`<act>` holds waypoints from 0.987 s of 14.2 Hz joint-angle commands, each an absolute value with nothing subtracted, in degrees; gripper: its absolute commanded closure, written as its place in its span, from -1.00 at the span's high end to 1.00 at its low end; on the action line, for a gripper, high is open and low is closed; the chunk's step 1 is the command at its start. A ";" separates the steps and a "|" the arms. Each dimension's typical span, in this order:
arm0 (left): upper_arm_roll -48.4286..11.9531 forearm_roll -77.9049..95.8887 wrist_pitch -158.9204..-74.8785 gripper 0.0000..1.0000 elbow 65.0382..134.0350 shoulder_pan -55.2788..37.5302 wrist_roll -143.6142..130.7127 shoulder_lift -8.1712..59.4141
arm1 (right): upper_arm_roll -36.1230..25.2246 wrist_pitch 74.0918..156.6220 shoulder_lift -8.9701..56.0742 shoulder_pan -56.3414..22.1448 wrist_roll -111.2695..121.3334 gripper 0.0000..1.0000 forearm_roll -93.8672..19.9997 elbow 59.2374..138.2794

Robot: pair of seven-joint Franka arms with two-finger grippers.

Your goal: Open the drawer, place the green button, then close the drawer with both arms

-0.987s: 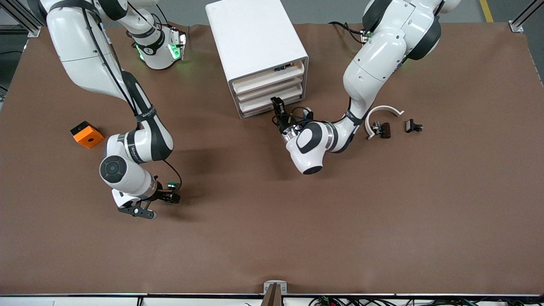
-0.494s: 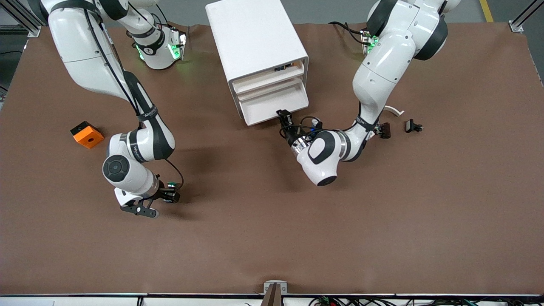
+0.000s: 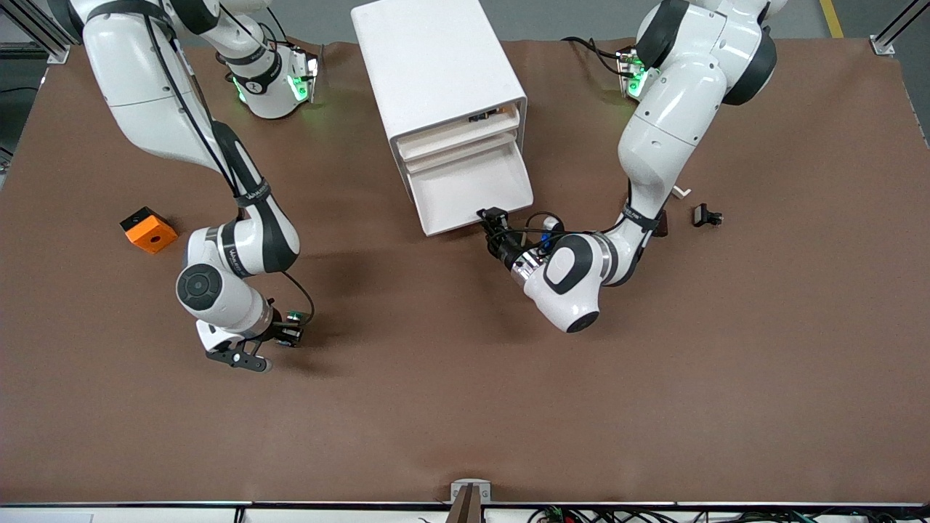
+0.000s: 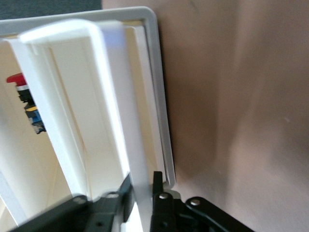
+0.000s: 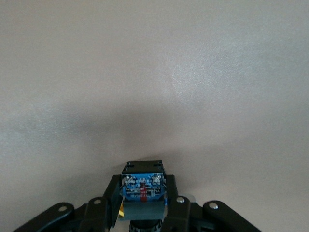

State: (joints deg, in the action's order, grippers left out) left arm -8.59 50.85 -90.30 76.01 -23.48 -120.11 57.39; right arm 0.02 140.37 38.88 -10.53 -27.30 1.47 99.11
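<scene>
The white cabinet [image 3: 436,65] stands at the middle of the table near the robots' bases. Its lowest drawer [image 3: 468,192] is pulled out toward the front camera. My left gripper [image 3: 494,218] is shut on the drawer's front lip; in the left wrist view the lip [image 4: 137,164] runs between my left gripper's [image 4: 141,193] fingers. My right gripper [image 3: 289,335] is low over the table toward the right arm's end, shut on the button [image 3: 294,317], whose green cap shows. In the right wrist view the button's blue-grey base [image 5: 142,189] sits between my right gripper's [image 5: 142,205] fingers.
An orange block [image 3: 148,229] lies toward the right arm's end. A small black part [image 3: 706,216] and a white curved strip [image 3: 680,192], mostly hidden by the left arm, lie toward the left arm's end. A red-capped part [image 4: 17,79] sits in an upper drawer.
My left gripper has pulled the lowest drawer out toward the front camera, from nearly shut to well open. My right gripper has shifted only slightly, and has just closed on the button.
</scene>
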 commanded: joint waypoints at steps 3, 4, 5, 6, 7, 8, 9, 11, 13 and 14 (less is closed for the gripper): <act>-7.04 48.01 -91.94 1.00 70.15 -22.15 -117.52 56.00 | 0.26 130.20 36.48 -11.95 -34.35 -1.00 2.11 95.46; -6.77 45.38 -91.67 1.00 69.44 -22.15 -116.90 55.29 | 0.26 128.34 34.47 -12.74 -37.58 -1.00 2.11 95.36; -6.77 42.48 -91.67 1.00 68.74 -21.80 -115.76 53.63 | 0.26 126.67 33.24 -14.22 -40.58 -1.00 2.11 95.36; -6.68 39.84 -91.67 1.00 68.47 -21.19 -114.36 52.22 | 0.26 124.21 32.18 -15.63 -43.91 -1.00 2.11 95.27; -6.33 36.25 -91.76 1.00 68.38 -20.57 -112.34 50.47 | 0.26 121.75 30.51 -16.78 -46.99 -1.00 2.11 95.27; -4.94 29.42 -92.28 1.00 68.29 -20.57 -107.89 48.01 | 0.35 119.55 29.28 -17.92 -50.15 -1.00 2.02 95.19; -4.75 23.27 -92.37 1.00 68.38 -20.65 -102.71 45.90 | 0.35 117.79 27.70 -19.58 -54.10 -1.00 2.02 95.19; -4.22 19.26 -92.29 1.00 68.47 -20.13 -98.45 42.99 | 0.35 115.24 25.94 -23.10 -61.57 -1.00 1.93 94.49; -3.52 14.79 -92.02 1.00 68.55 -18.55 -92.50 39.75 | 0.35 111.64 25.49 -26.79 -68.87 -1.00 1.76 92.30; -3.52 11.55 -91.85 1.00 68.82 -18.46 -87.85 37.64 | 0.35 109.71 25.49 -28.89 -73.26 -1.00 1.50 90.72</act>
